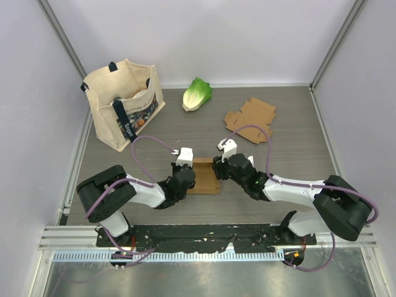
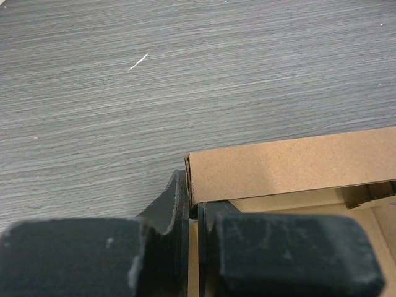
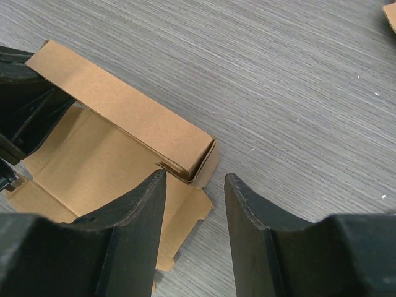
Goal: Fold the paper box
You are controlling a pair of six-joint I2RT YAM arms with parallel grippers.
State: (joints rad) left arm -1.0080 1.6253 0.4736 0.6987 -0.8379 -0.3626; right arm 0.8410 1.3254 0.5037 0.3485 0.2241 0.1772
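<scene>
Boxes: two, part-folded box (image 1: 207, 180) in left end effector (image 1: 192, 177), flat box (image 1: 250, 117) apart.

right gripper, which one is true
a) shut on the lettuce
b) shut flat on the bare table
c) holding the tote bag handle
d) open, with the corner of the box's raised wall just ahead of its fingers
D: in the right wrist view the right gripper has its fingers standing well apart, and the corner of the paper box raised wall sits just beyond the gap, not clamped.
</scene>
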